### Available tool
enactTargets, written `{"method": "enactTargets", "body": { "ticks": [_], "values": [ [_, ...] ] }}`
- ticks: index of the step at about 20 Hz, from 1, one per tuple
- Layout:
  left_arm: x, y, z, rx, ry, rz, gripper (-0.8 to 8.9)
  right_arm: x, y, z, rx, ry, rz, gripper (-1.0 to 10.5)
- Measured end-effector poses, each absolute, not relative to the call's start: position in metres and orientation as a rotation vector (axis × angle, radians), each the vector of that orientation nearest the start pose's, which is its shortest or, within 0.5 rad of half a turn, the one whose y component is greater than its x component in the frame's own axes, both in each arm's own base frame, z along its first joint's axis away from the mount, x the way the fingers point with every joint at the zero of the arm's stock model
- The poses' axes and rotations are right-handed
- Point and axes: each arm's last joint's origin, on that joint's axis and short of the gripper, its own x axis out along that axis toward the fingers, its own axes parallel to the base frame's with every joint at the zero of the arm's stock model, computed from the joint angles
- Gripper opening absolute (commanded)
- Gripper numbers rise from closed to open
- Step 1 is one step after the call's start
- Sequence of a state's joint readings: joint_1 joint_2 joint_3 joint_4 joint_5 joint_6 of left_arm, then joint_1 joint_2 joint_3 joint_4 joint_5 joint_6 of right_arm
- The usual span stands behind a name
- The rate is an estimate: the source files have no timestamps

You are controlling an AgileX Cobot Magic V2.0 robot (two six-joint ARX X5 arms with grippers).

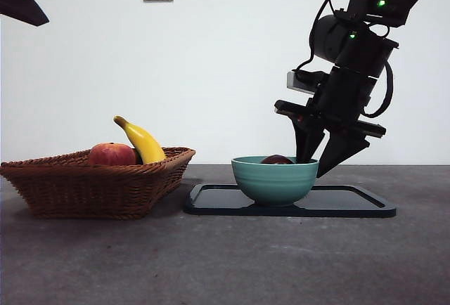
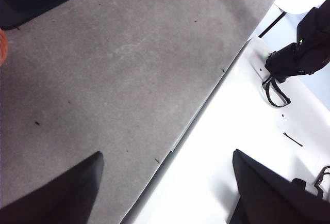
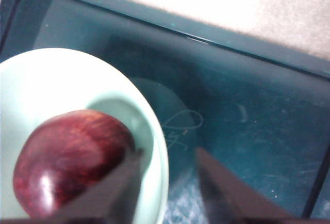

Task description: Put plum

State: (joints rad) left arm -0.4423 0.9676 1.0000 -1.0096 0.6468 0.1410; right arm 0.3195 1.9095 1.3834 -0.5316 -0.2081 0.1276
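You have the tray point(image 1: 351, 203) at 3 o'clock on the table point(image 1: 225, 263), with the bowl point(image 1: 274, 178) standing on its 9 o'clock half. The plum point(image 1: 277, 159) lies in the bowl. The right gripper point(image 1: 322, 156) hangs at the bowl's 3 o'clock rim, one jaw inside, one outside. The basket point(image 1: 98, 185) sits at 9 o'clock, just beside the tray, holding an apple point(image 1: 111, 154) with a banana point(image 1: 142, 140) at the apple's 3 o'clock.

A grey tabletop point(image 1: 225, 263) carries a wicker basket point(image 1: 98, 185) toward its left edge and a dark tray point(image 1: 351, 203) toward its right, the two just apart near its back edge.
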Motion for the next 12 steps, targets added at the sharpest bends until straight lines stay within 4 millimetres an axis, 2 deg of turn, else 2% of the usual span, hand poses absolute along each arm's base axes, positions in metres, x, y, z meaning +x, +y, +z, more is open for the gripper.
{"method": "enactTargets", "body": {
  "ticks": [2, 4, 9, 12],
  "values": [
    [0.141, -0.086, 0.314, 0.012, 0.945, -1.066, 4.04, 0.371, 0.129, 0.213, 0.055, 1.06, 0.412, 2.0],
    [0.141, -0.086, 0.314, 0.012, 0.941, -1.067, 4.04, 0.36, 0.125, 0.244, 0.061, 0.991, 0.423, 2.0],
    [0.141, -0.086, 0.314, 0.012, 0.937, -1.067, 4.04, 0.301, 0.106, 0.324, 0.044, 0.884, 0.457, 2.0],
    [0.141, -0.086, 0.314, 0.013, 0.937, -1.067, 4.04, 0.26, 0.092, 0.358, 0.029, 0.84, 0.47, 2.0]
  ]
}}
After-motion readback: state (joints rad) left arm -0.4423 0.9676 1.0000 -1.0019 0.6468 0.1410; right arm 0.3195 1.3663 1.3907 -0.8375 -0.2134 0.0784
